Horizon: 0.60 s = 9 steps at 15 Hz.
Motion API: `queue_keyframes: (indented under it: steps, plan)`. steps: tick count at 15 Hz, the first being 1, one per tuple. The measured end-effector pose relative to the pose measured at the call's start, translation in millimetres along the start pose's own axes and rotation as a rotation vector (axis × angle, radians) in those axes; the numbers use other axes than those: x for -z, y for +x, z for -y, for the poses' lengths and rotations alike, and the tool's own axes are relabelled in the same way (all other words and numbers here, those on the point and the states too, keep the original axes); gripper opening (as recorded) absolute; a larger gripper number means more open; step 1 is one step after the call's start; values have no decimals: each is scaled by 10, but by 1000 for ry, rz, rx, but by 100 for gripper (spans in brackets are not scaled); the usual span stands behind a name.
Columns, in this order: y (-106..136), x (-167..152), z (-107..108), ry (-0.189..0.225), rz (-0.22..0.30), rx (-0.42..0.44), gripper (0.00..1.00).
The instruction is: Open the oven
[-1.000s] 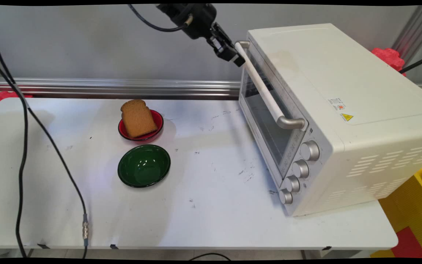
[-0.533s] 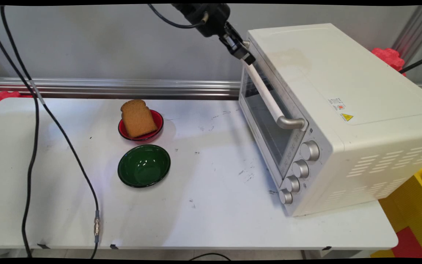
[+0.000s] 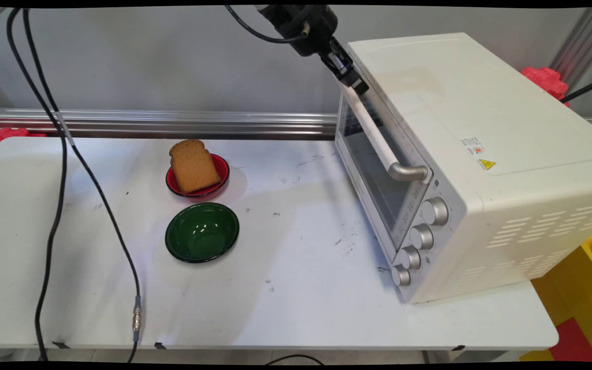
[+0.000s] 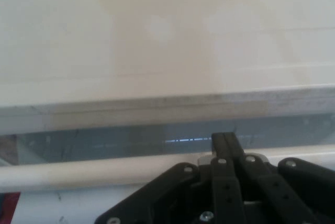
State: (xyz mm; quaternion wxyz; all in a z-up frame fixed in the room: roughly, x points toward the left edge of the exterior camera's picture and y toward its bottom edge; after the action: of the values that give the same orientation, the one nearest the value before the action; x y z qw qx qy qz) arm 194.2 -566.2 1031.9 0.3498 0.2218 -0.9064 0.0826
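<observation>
While the gripper point(image 3: 356, 82) is pressing shut against the far end of the oven point(image 3: 481, 154) handle point(image 3: 373, 133), holding nothing, it is risking slipping off and jolting the door.

arm cut off by main view's top edge. gripper point(image 3: 355, 82) hides far end of oven handle point(image 3: 375, 134); finger state unclear. oven point(image 3: 481, 154) label point(image 3: 476, 146) text too small to read.

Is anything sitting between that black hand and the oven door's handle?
Nothing visible. The hand is right at the far end of the handle on the oven, with no object between them.
</observation>
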Motion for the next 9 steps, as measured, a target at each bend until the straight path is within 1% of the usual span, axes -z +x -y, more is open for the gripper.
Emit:
queue_keyframes:
  steps: [9]
  plan:
    - [55, -166, 32, -12, -3, 15, 0]
